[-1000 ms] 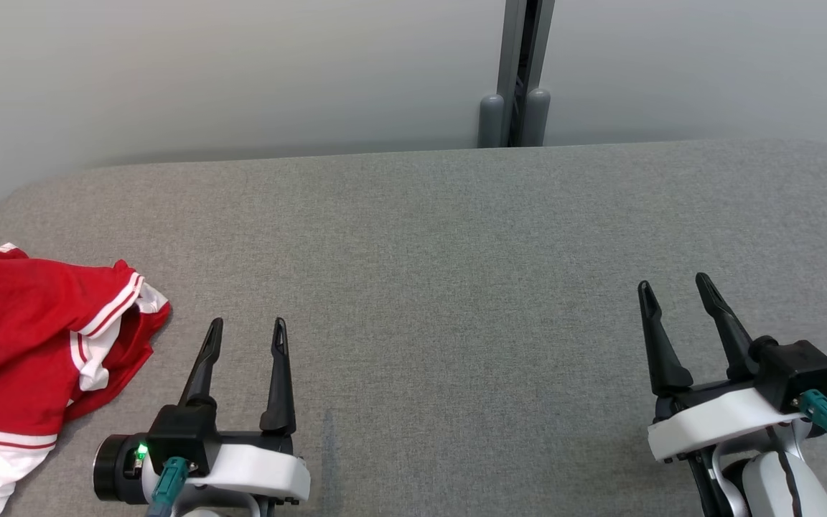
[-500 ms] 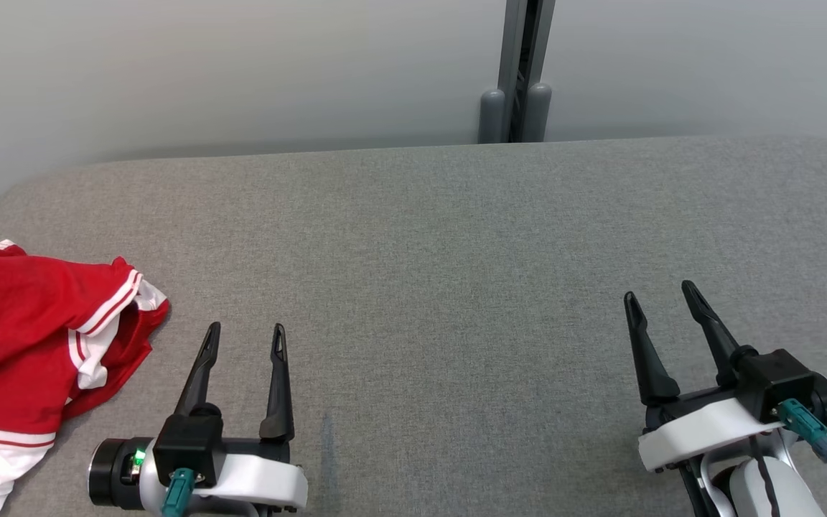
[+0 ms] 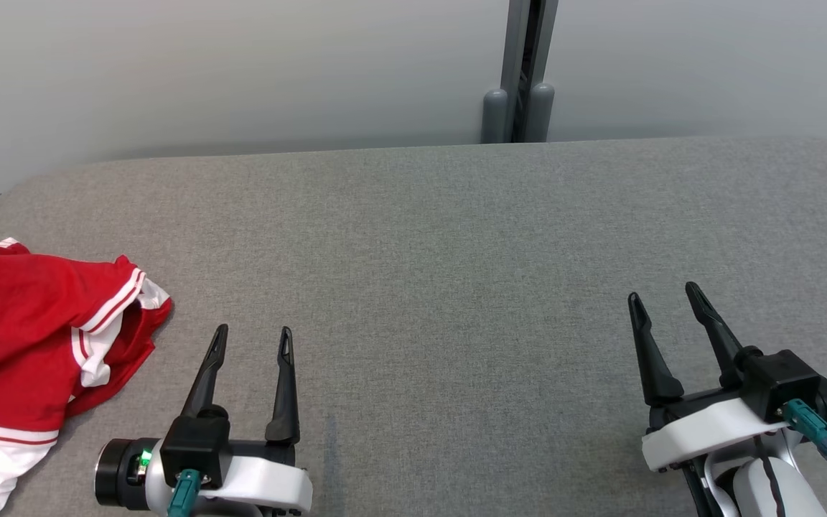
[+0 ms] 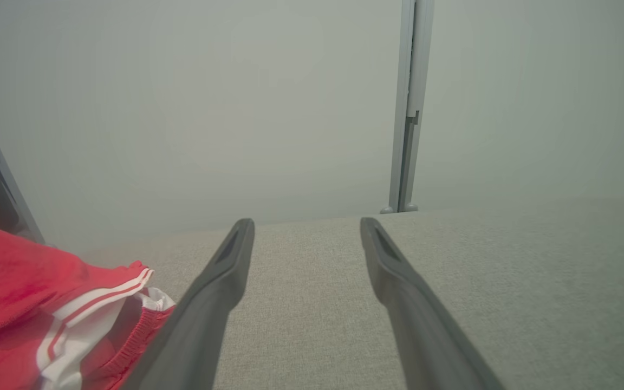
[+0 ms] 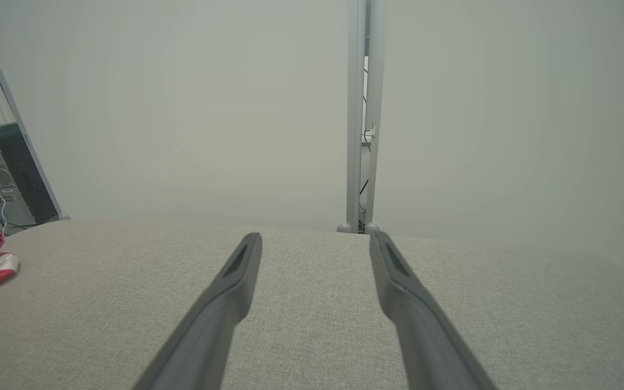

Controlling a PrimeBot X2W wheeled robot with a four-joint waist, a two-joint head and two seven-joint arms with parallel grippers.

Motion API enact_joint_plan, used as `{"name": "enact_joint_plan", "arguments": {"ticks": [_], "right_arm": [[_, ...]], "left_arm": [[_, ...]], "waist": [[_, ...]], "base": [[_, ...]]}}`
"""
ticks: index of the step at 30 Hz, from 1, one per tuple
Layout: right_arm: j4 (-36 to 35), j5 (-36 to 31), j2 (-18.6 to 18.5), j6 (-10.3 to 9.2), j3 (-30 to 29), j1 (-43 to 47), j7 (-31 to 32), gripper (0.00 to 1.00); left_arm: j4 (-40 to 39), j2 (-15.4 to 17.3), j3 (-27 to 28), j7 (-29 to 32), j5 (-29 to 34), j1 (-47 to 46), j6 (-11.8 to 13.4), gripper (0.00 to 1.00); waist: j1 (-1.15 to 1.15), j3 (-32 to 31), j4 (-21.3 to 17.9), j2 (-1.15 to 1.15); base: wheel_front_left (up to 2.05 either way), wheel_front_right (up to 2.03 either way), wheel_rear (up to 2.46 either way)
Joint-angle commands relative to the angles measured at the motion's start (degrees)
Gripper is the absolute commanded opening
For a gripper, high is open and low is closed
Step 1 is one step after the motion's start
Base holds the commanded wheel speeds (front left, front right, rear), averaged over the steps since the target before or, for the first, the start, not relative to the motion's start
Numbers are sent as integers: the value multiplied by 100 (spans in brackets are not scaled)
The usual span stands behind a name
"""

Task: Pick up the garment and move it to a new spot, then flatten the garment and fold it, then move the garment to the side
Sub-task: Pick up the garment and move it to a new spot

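Head view: high, looks forward and down across grey table (image 3: 456, 237) toward pale wall (image 3: 241, 72). Both wrist views: low, close over table, near-level gaze at same wall. All three share table's far edge, vertical post (image 3: 515, 72), red garment (image 3: 26, 323) at left.

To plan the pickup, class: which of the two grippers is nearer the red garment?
The left gripper: it sits just beside the red garment, while the right gripper is far across the grey table.
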Motion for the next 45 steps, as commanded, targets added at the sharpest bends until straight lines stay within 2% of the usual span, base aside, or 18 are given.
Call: {"name": "enact_joint_plan", "arguments": {"ticks": [1,6,11,34,38,45], "right_arm": [[-7,33,-49,2,-30,1,-39,100],[-28,62,-45,2,59,-6,-28,100],[-56,69,-44,2,183,-10,-28,100],[-50,229,-47,2,754,218,-28,100],[-21,240,-46,2,811,224,-28,100],[49,151,-48,2,867,119,-28,100]], "left_arm": [[18,17,2,-33,14,-16,-42,100],[18,19,8,-32,27,-123,-37,100],[22,17,60,-32,50,-129,-33,100],[-93,14,301,-26,327,302,-175,100],[-96,15,298,-26,341,318,-153,100],[-139,18,326,-26,249,346,-52,100]], "waist": [[0,19,34,0],[0,50,180,0],[0,57,497,0],[0,-255,2617,0],[0,-287,2773,0],[0,-240,2803,0]], "base": [[0,0,0],[0,0,0],[0,0,0],[0,0,0],[0,0,0],[0,0,0]]}}
